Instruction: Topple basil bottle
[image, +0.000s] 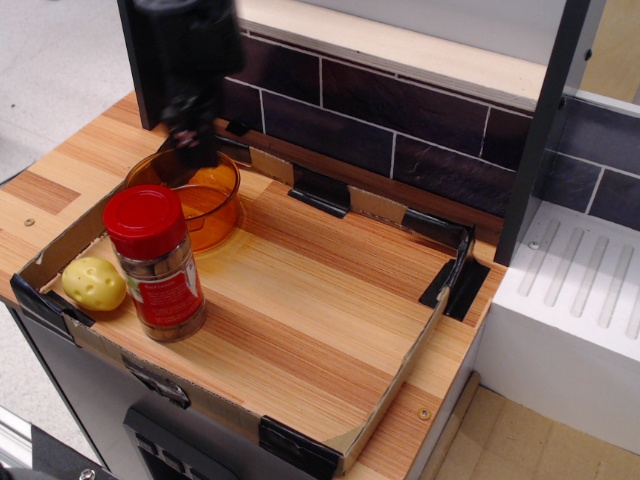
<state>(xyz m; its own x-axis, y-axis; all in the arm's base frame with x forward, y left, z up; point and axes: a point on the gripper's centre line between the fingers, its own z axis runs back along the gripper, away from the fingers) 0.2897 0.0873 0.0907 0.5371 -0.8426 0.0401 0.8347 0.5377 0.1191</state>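
1. Blurred and dark, the hand (195, 140) hangs at the upper left, above the far rim of the orange bowl; its tip is a smear, so I cannot tell whether the fingers are spread or closed, and nothing shows in its grip.
2. Directly beneath it, the translucent orange bowl (190, 195) sits upright near the back left corner of the cardboard tray (390, 395).
3. Just in front of the bowl stands the basil bottle (155, 262), upright on its base, red screw cap on top, red label facing forward, brownish contents visible through the clear wall. It overlaps the bowl's near edge in the view; whether they touch I cannot tell. The hand is apart from it, higher and further back.
4. Left of the bottle, a small yellow potato-like lump (93, 283) lies in the tray's front left corner, just beside the bottle's base.
5. Black tape pieces hold the tray's low cardboard walls at its corners and edges, and the tray rests on the striped wooden bench (300, 290).
6. Behind runs a dark tiled wall (400, 110); a white ribbed drainer (575, 290) lies to the right.
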